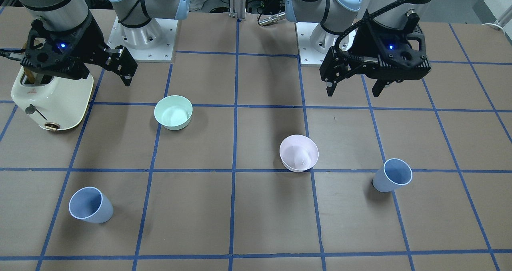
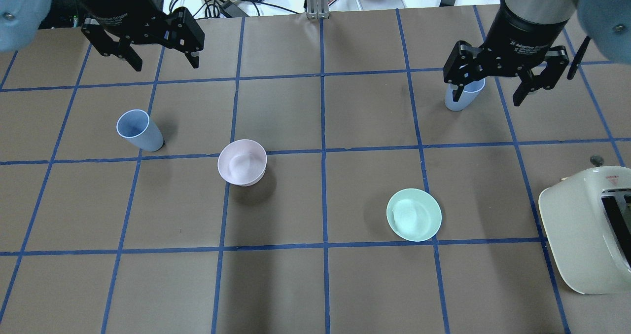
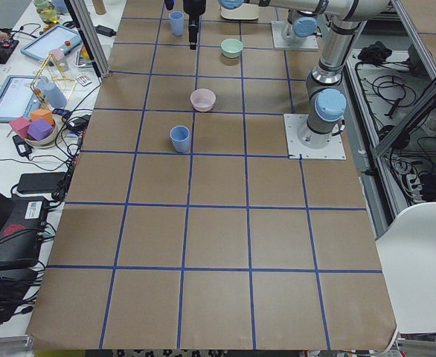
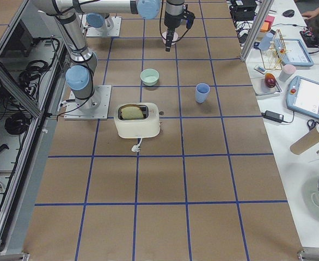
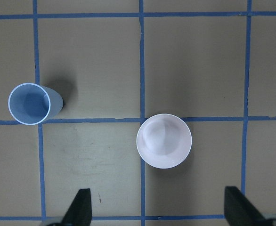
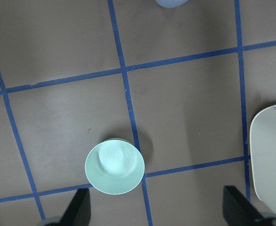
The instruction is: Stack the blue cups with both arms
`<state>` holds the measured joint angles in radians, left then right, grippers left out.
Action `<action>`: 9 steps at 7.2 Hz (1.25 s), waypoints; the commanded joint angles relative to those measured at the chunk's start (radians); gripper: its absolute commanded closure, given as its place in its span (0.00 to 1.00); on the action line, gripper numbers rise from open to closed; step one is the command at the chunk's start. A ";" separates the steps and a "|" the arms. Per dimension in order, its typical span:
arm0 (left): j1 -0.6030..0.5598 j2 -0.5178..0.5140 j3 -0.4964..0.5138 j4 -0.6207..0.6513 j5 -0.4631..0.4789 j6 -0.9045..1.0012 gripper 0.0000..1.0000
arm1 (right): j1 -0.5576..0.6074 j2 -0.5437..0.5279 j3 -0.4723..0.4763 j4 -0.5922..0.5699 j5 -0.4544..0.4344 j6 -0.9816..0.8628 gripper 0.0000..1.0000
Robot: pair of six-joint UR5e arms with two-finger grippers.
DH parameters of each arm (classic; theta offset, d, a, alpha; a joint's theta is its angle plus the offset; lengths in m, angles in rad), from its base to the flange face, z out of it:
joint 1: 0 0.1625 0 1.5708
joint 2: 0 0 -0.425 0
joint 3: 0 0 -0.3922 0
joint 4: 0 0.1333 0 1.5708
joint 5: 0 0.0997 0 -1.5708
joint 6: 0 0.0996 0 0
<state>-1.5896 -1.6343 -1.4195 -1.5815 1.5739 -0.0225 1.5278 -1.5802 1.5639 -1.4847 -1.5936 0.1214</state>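
Note:
Two pale blue cups stand upright and apart on the brown table. One cup [image 2: 139,130] [image 1: 393,175] is on my left side and shows in the left wrist view [image 5: 32,103]. The other cup [image 2: 461,99] [image 1: 91,205] is on my right side, far from me; only its edge shows in the right wrist view [image 6: 172,3]. My left gripper [image 2: 165,63] [image 1: 356,89] hangs open and empty, high above the table. My right gripper [image 2: 487,97] hangs open and empty, and in the overhead view it partly covers the right cup.
A pale pink bowl [image 2: 242,162] [image 5: 164,140] sits near the left cup. A mint-green bowl [image 2: 414,214] [image 6: 114,165] sits right of centre. A cream toaster [image 2: 586,230] [image 1: 52,99] stands at my near right. Clutter lies beyond the far table edge.

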 commanded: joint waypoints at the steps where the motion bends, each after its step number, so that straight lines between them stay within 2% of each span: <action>1: 0.000 0.002 0.001 0.000 0.000 0.000 0.00 | 0.000 -0.001 0.002 0.003 -0.003 0.000 0.00; 5: 0.029 -0.015 -0.015 0.002 -0.002 0.000 0.00 | 0.000 0.000 0.004 0.007 -0.002 0.000 0.00; 7: 0.065 -0.143 -0.035 0.091 0.015 0.019 0.00 | 0.000 0.000 0.005 0.009 -0.002 0.003 0.00; 8: 0.103 -0.236 -0.041 0.145 0.102 0.019 0.00 | 0.000 0.000 0.010 0.009 -0.005 0.006 0.00; 9: 0.131 -0.309 -0.062 0.223 0.118 0.030 0.00 | -0.001 0.002 0.010 0.006 -0.006 0.001 0.00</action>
<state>-1.4947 -1.8489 -1.4620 -1.4422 1.6517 -0.0014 1.5276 -1.5796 1.5725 -1.4764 -1.5978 0.1250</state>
